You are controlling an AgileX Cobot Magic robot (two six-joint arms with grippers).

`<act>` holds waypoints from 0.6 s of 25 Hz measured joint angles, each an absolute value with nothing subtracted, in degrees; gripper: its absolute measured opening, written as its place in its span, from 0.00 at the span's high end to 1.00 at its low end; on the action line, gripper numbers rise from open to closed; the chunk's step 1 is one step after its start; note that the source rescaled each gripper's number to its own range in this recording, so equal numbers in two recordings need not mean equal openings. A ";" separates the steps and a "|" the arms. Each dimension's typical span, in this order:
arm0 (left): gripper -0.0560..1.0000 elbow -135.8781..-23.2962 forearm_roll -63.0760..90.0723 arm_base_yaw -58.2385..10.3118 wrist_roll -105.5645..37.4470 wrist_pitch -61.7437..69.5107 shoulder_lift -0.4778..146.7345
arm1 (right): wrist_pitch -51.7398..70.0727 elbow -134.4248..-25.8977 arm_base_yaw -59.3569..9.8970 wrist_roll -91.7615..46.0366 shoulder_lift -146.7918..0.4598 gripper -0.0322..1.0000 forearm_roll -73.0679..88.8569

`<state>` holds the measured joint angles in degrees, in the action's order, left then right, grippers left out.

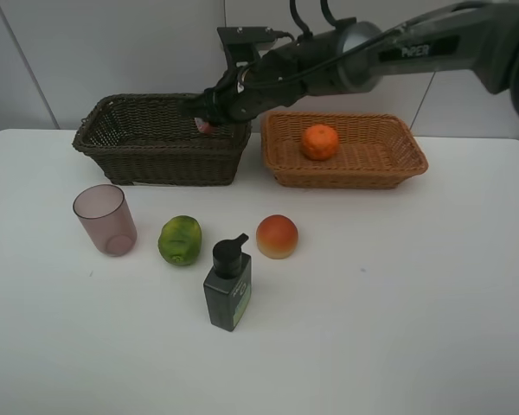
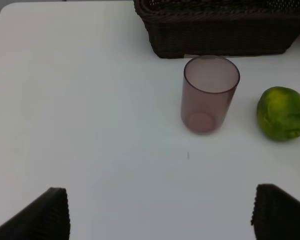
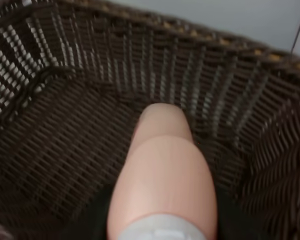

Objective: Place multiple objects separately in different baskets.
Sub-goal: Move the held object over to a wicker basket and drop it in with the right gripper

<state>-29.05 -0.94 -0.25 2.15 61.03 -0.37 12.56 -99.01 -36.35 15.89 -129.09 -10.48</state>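
Note:
My right gripper [image 1: 206, 119] reaches across over the right end of the dark brown basket [image 1: 160, 160] and is shut on the pink white-capped bottle [image 1: 203, 126]. In the right wrist view the bottle [image 3: 162, 175] hangs inside the basket [image 3: 65, 135], above its woven floor. The orange [image 1: 319, 142] lies in the light tan basket [image 1: 346, 177]. On the table stand the mauve cup [image 1: 105, 219], green fruit [image 1: 180, 239], peach-like fruit [image 1: 277, 236] and dark pump bottle [image 1: 228, 285]. My left gripper [image 2: 160, 215] is open and empty, short of the cup [image 2: 208, 92] and green fruit [image 2: 282, 113].
The two baskets sit side by side at the back of the white table, near the wall. The dark basket's front wall [image 2: 220, 37] rises just behind the cup. The right arm stretches over the tan basket from the right.

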 joint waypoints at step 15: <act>0.05 -29.05 -0.94 -0.25 2.15 61.03 -0.37 | 13.73 -99.01 -36.33 15.89 -129.98 0.22 -10.65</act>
